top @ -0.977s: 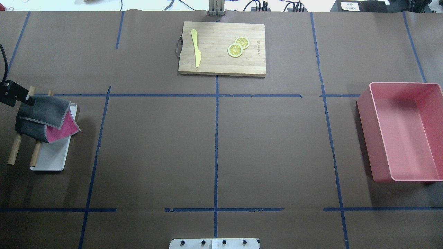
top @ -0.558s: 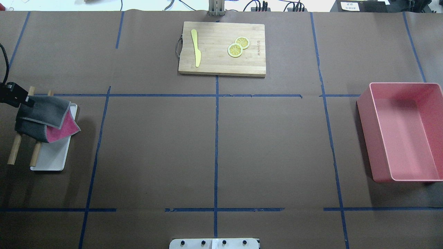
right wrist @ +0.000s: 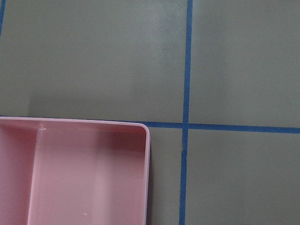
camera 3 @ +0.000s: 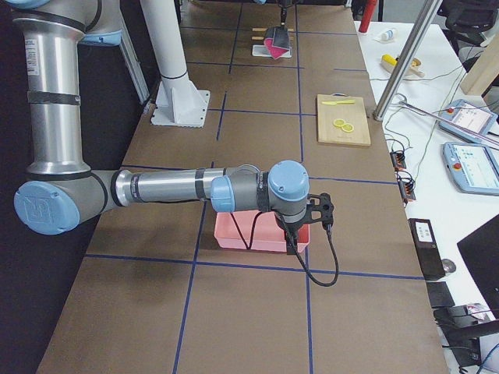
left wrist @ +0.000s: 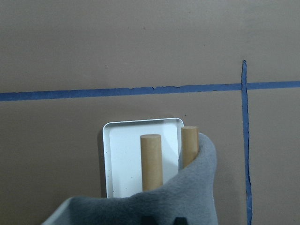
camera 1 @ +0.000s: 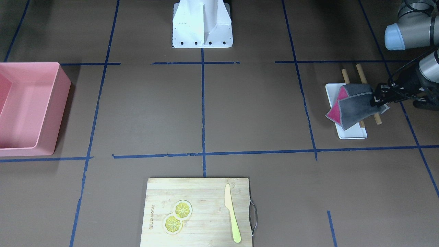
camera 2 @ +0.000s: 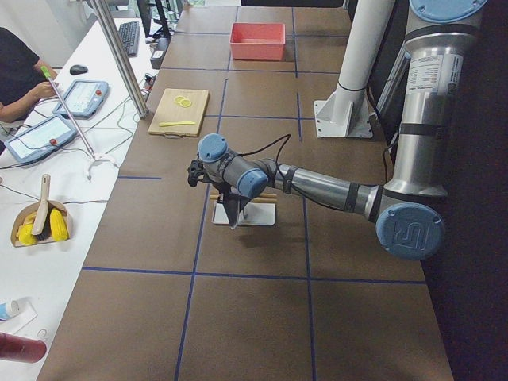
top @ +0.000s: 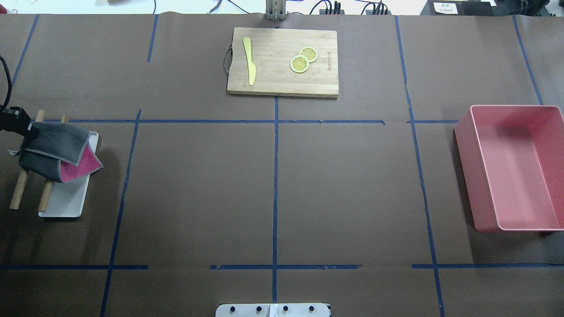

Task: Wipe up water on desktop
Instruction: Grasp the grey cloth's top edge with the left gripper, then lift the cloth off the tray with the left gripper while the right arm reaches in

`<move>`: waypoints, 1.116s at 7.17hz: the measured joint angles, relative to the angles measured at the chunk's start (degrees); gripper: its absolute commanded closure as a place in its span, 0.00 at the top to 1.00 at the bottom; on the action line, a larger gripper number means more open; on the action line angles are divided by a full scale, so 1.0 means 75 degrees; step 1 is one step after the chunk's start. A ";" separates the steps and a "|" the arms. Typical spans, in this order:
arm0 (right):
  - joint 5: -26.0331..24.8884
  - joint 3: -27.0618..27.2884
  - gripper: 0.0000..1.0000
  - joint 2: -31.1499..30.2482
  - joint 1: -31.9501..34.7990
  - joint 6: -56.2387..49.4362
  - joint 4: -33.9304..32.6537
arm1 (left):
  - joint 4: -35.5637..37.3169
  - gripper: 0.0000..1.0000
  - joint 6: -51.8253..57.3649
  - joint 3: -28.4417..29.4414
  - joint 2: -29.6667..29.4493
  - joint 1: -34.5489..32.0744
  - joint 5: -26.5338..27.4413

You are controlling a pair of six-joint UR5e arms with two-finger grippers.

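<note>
- The desktop (top: 198, 189) is a flat, matte, dark-brown sheet that spreads under everything and is crossed by thin blue tape lines, ragged in places.
- My left pincer (camera 1: 376, 97) is closing on the edge of a soft, fleecy cloth (top: 53, 147). The cloth is grey on top with a pale stitched border and magenta on the underside where a fold shows.
- The cloth drapes over two round, pale wooden dowels (left wrist: 151, 159) that lie side by side. One of them lies over a small white tray (top: 66, 202), smooth with rounded corners.
- In my left wrist view the cloth fills the bottom edge and covers my fingertips almost entirely, with only two dark tips poking through. It also hides the near ends of the dowels.
- At the far side lies a bamboo cutting board (top: 273, 75), rectangular and grained, with a dark wire handle. On it are a flat yellow knife (top: 250, 61) and two overlapping lemon slices (top: 299, 64).
- On my right stands a glossy pink bin (top: 468, 176), rectangular with rounded corners and cut off by the frame edge.
- My right pincer (camera 3: 293, 243) hangs over the pink bin's edge. It shows only small from the side, so I cannot tell whether it is released or clenched.
</note>
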 measured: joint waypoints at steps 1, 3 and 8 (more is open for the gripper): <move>-0.0001 -0.0005 1.00 -0.0003 -0.0001 0.0000 -0.0001 | 0.0024 0.05 -0.0005 -0.0028 0.0001 0.0000 -0.0020; 0.0000 -0.0004 1.00 -0.0005 -0.0003 0.0000 -0.0002 | 0.0074 0.00 -0.0008 -0.0057 0.0007 -0.0014 -0.0039; 0.0518 0.0298 1.00 0.0006 -0.0068 0.0765 0.0018 | 0.2045 0.00 -0.0033 -0.0608 -0.0947 -0.0742 -0.0360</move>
